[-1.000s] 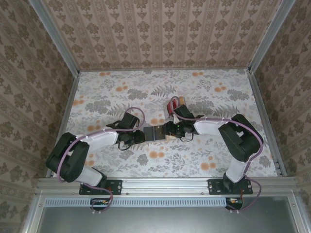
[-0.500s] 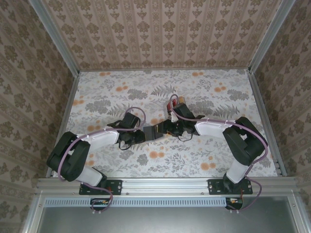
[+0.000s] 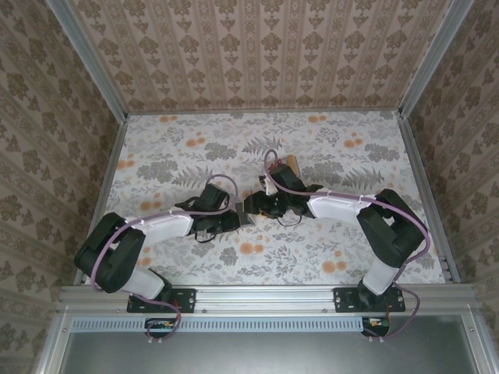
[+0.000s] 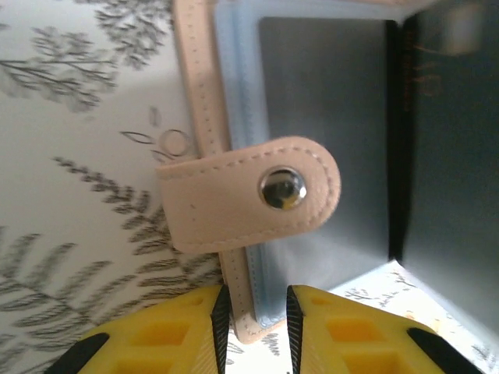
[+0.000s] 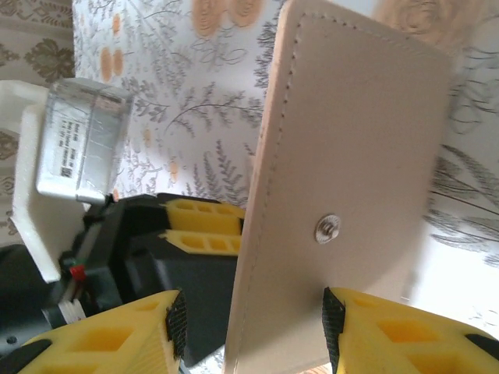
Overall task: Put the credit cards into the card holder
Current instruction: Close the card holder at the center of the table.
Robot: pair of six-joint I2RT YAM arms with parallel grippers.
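The card holder (image 4: 234, 195) is pinkish-tan with a snap strap and a light-blue lining, and it stands open at mid-table (image 3: 248, 211). My left gripper (image 4: 256, 312) is shut on its near edge, with both yellow fingers (image 4: 179, 331) pressed to the tan-and-blue layers. In the top view the left gripper (image 3: 237, 220) faces my right gripper (image 3: 256, 204). The holder's raised cover (image 5: 351, 140), its snap stud showing, stands between the open jaws of the right gripper (image 5: 253, 319). The right pad touches the cover and the left pad is apart. A tan credit card (image 3: 291, 160) peeks out behind the right arm.
The floral tabletop (image 3: 343, 156) has metal rails along both sides and patterned walls behind. Free room lies at the back and to the far left and right. In the right wrist view, the left arm's black wrist and grey camera block (image 5: 78, 140) sit close behind the cover.
My right gripper has moved left and toward the left gripper, tipping the holder's cover upright. The right arm now covers the red card. The left gripper has crept slightly right.
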